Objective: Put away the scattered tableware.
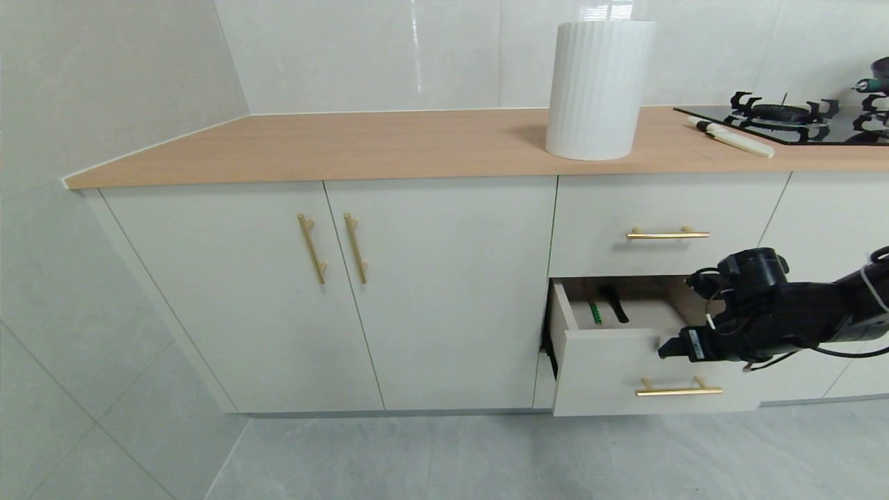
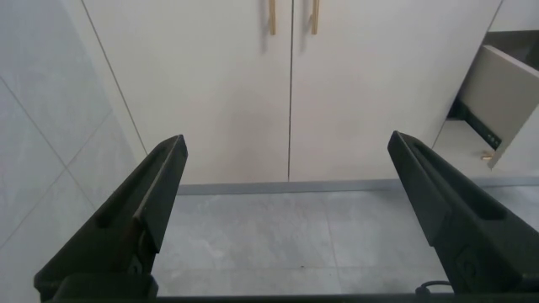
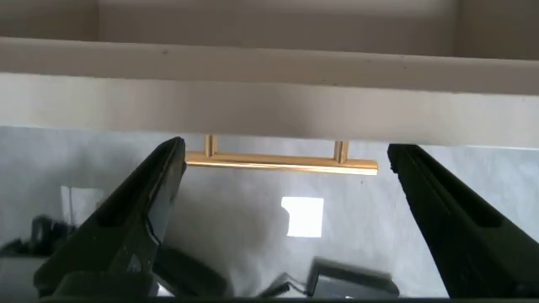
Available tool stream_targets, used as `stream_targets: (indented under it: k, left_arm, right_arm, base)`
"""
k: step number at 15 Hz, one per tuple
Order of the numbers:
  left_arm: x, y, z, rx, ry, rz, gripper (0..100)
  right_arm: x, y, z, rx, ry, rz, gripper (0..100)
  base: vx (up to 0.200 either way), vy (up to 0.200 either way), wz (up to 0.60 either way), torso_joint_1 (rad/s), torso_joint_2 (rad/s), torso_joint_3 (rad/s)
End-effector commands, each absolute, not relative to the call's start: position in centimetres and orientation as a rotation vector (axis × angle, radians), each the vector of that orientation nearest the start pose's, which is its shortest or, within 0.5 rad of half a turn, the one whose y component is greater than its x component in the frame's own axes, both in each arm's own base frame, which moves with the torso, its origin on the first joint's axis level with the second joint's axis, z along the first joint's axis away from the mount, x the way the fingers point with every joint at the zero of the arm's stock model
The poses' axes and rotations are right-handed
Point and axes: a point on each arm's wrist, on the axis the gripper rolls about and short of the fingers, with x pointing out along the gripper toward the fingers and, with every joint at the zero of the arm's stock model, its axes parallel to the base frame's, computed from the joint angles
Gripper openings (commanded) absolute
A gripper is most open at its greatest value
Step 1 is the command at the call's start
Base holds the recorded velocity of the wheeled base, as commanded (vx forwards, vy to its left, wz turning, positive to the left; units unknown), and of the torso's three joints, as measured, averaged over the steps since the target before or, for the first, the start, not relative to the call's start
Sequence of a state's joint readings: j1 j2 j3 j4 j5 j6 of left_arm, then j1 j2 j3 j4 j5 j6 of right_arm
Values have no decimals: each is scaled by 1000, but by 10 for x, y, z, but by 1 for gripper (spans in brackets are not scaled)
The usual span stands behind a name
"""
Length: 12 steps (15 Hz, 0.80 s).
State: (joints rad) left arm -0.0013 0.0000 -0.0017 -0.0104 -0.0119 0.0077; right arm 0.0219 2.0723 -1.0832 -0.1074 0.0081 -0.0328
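Observation:
The lower drawer [image 1: 604,368] under the wooden counter stands pulled out, with a gold handle [image 1: 678,389] on its front. Inside lie a green-handled utensil [image 1: 595,312] and a black one [image 1: 617,305]. My right gripper [image 1: 665,346] hovers at the top edge of the drawer front, open; in the right wrist view the right gripper [image 3: 286,150] spans the handle [image 3: 278,162] without touching it. A cream-handled knife [image 1: 733,137] lies on the counter beside the stove. My left gripper [image 2: 286,141] is open and holds nothing, low in front of the cabinet doors.
A tall white ribbed canister [image 1: 599,87] stands on the counter [image 1: 347,146]. A black gas stove [image 1: 792,118] is at the far right. A shut upper drawer [image 1: 667,222] sits above the open one, which also shows as drawer [image 2: 505,93]. Double cabinet doors [image 1: 333,292] and grey floor tiles lie to the left.

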Motion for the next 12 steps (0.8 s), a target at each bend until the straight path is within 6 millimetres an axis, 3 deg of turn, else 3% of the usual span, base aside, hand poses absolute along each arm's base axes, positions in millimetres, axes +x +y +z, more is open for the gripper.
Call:
stream_targets:
  k: [1, 5, 12]
  left_arm:
    - [-23, 0, 77, 8, -12, -14, 100]
    - [-23, 0, 77, 8, -12, -14, 100]
    - [-23, 0, 77, 8, -12, -14, 100]
  right_arm:
    - [396, 9, 67, -29, 864, 64, 100]
    - [423, 12, 52, -23, 849, 87, 100]
    - [431, 12, 36, -17, 637, 82, 100]
  base:
    - [0, 0, 0, 0, 0, 0]
    - [0, 0, 0, 0, 0, 0]
    - [0, 0, 0, 0, 0, 0]
